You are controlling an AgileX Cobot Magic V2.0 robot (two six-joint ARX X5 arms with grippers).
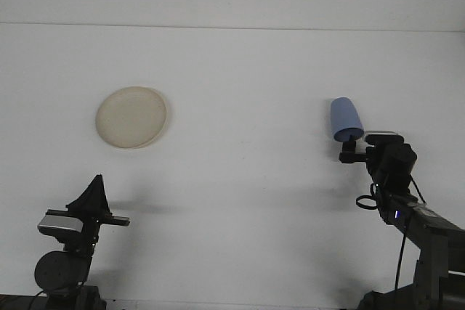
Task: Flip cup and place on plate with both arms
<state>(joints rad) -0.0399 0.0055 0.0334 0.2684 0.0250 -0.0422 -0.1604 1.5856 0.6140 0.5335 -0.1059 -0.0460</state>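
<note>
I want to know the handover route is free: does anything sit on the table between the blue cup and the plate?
Nothing visible does. The blue cup lies far right by the right gripper, the plate far left, with only bare white table between them.

Right gripper (350, 152) just below blue cup (346, 119); plate (131, 117) far left.

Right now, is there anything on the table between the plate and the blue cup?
No. In the front view, only bare white table lies between the plate and the blue cup.
</note>
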